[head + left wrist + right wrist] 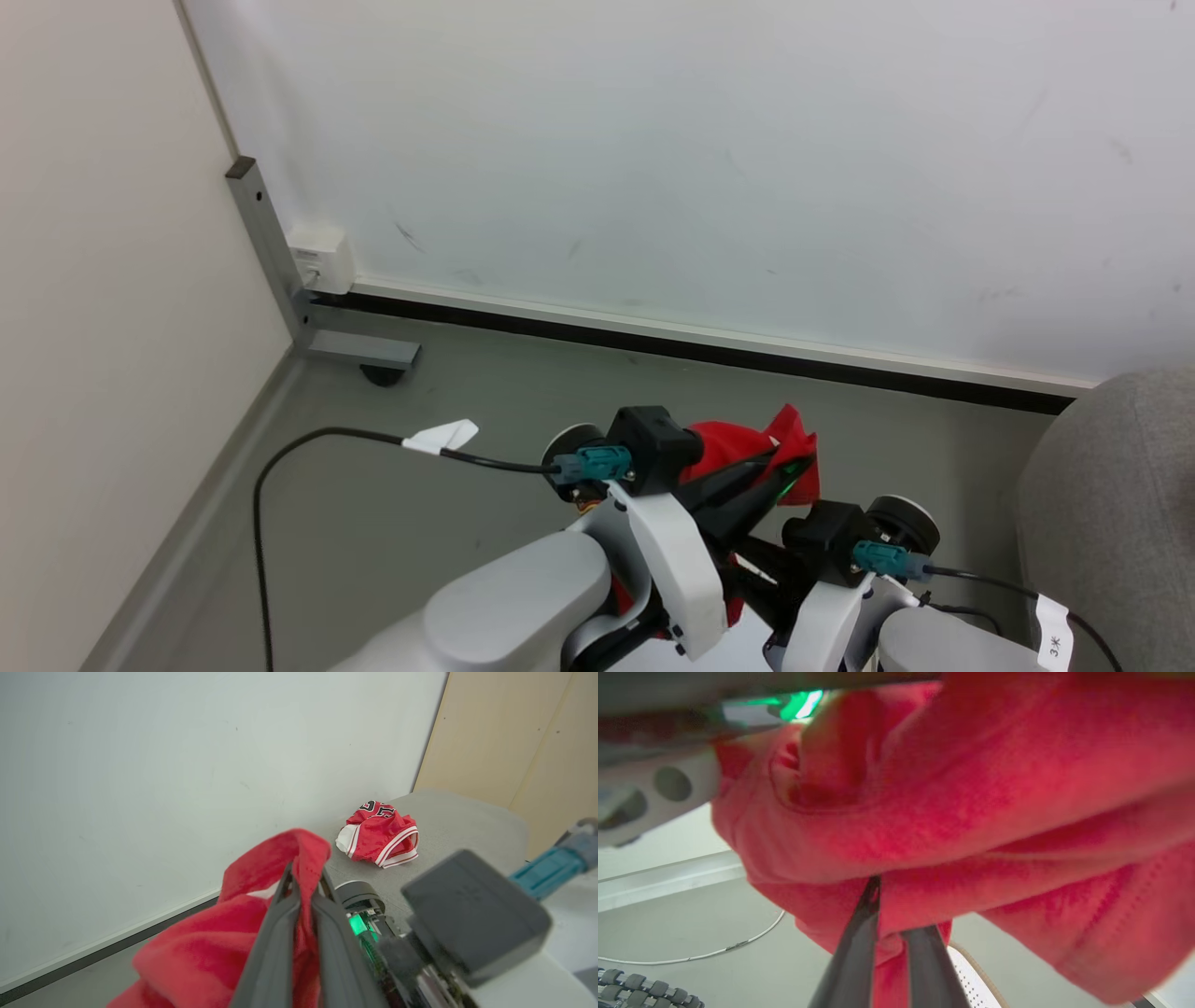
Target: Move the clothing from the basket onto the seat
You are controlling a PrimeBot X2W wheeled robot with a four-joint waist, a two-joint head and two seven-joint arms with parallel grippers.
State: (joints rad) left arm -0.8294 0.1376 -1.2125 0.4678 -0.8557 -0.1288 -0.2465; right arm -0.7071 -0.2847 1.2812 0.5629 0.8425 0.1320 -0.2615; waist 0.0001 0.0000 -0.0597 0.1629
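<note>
Red garment [747,443] is seen from the head view, bunched near the bottom centre and held clear of a grey floor [467,420]. The left gripper [792,467] is closed on it, its dark fingers reaching to the right into the cloth. A rounded grey edge of the sofa [1120,504] is shown at the right. A black cable [323,430] with a white tag is looped through the air from the left wrist camera, and a white wall [700,140] is met at its foot by a dark skirting strip.

From the left wrist view, the left gripper [303,882] is shown pinched narrow on a fold of the red garment [210,956], which is draped over and between the fingertips. Beyond it a jersey [380,837], red with white striped trim and black-and-white lettering, is laid crumpled on the sofa [467,821], near the wall. A dark block on the other arm is seen blurred at the right, with a teal connector beside it.

From the right wrist view, the red garment [971,812] is spread across most of the frame. The right gripper [892,914] is held narrow, with cloth caught between its fingers. Lower in the frame, a perforated white corner of the basket [971,980] with a brown rim is glimpsed beneath the hanging cloth. A thin white cable [738,945] is laid on the floor at the left.
</note>
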